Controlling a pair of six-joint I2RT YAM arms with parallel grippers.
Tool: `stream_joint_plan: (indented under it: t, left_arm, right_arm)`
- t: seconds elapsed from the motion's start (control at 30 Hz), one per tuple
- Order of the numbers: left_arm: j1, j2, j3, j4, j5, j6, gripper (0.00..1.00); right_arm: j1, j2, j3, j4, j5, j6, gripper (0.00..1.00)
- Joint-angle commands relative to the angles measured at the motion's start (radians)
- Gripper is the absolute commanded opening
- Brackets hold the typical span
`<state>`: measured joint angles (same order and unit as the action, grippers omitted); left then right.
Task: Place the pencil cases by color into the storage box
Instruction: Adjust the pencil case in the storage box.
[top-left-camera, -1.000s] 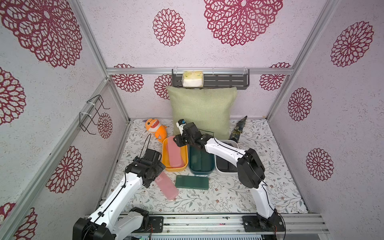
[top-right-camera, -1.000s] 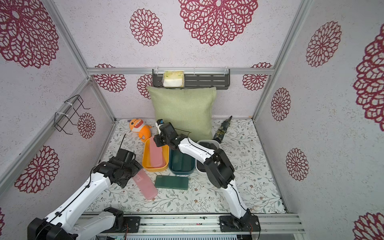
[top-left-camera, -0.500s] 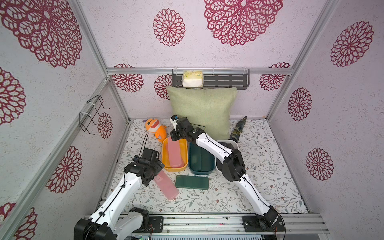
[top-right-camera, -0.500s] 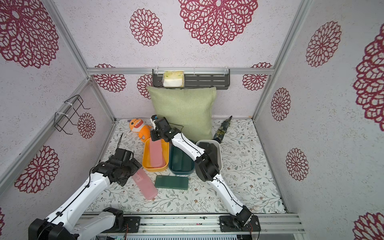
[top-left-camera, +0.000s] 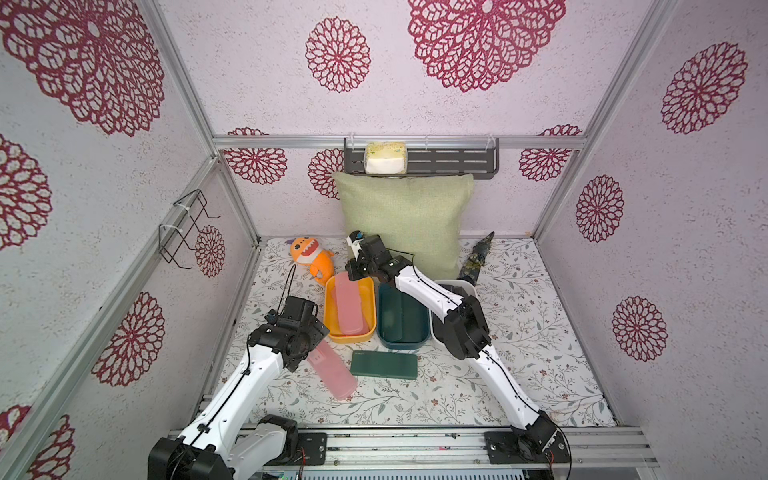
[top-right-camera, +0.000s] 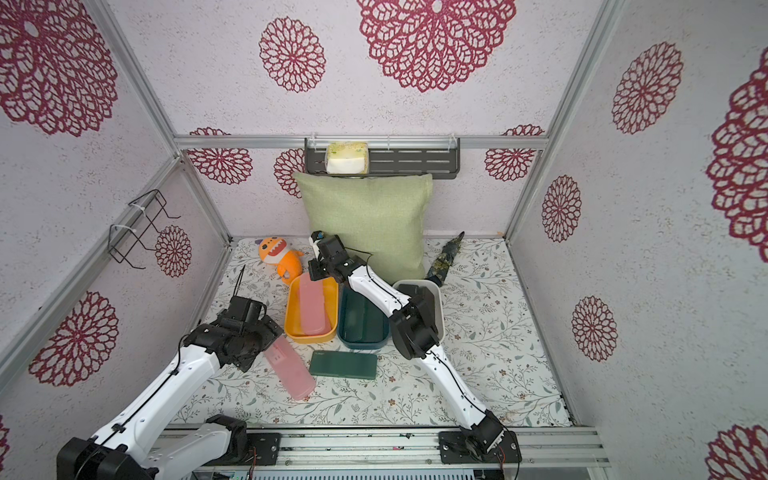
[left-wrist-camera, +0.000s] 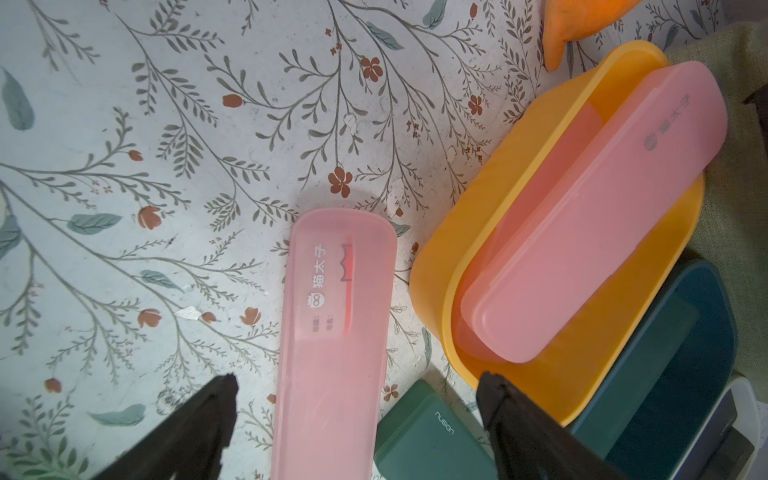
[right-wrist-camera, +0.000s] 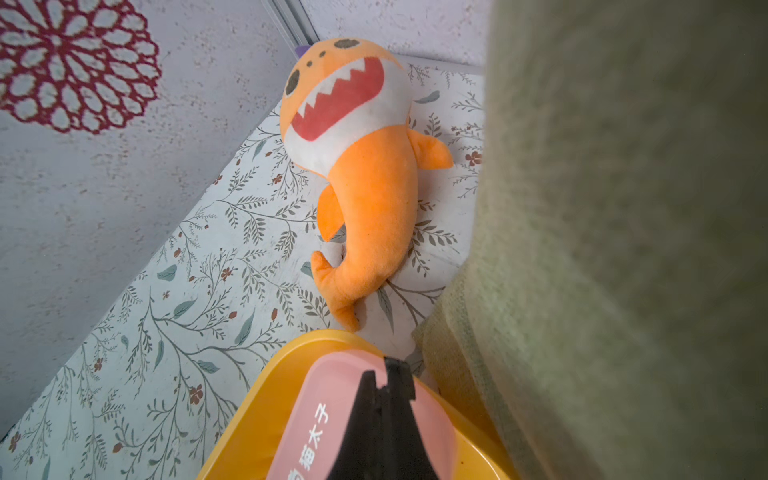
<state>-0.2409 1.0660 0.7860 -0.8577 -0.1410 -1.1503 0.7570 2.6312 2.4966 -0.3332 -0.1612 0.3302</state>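
Three tubs stood in a row mid-table (top-left-camera: 519, 332): yellow tub (top-left-camera: 329, 309), teal tub (top-left-camera: 401, 344), white tub (top-left-camera: 465, 286), walls touching or nearly so. The yellow tub held a pink case (top-left-camera: 351, 307), tilted, its far end propped on the tub's far rim. The teal tub held a dark green case (top-left-camera: 397, 320) lying flat. The white tub had something dark inside, probably black cases, but the right arm hid most of it. Two cases lay outside on the table, in front of the tubs: a loose pink case (top-left-camera: 336, 374), angled, and a loose green case (top-left-camera: 383, 365) just beside it, with corners close. The left gripper (left-wrist-camera: 357, 381) hung over the loose pink case, fingers spread wide to either side of it and grasping nothing. The right gripper (right-wrist-camera: 384, 370) was clenched tight with nothing between its fingers, tips at the raised end of the pink case in the yellow tub. An orange shark plush (top-left-camera: 313, 259) lay just behind that tub.
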Motion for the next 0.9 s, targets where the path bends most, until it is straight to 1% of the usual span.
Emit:
stream_joint_plan:
  t: [0.0,0.57,0.73,0.87]
  left_arm:
    - [0.008,-0.015,0.001,0.002,-0.006,0.020,0.97]
    - [0.012,-0.031,-0.004,-0.004,-0.004,0.026,0.97]
    - [0.012,-0.032,-0.007,-0.010,0.009,0.020,0.97]
    - [0.013,-0.029,-0.008,-0.051,0.035,0.012,0.97]
  right_arm:
    - [-0.004,0.015,0.033,0.052,-0.002,0.024,0.00]
    - [-0.005,0.028,0.022,0.011,-0.009,0.022,0.00]
    - [-0.004,-0.011,-0.024,0.018,-0.036,0.012,0.00]
    - [0.000,-0.080,-0.086,0.030,-0.050,-0.018,0.00]
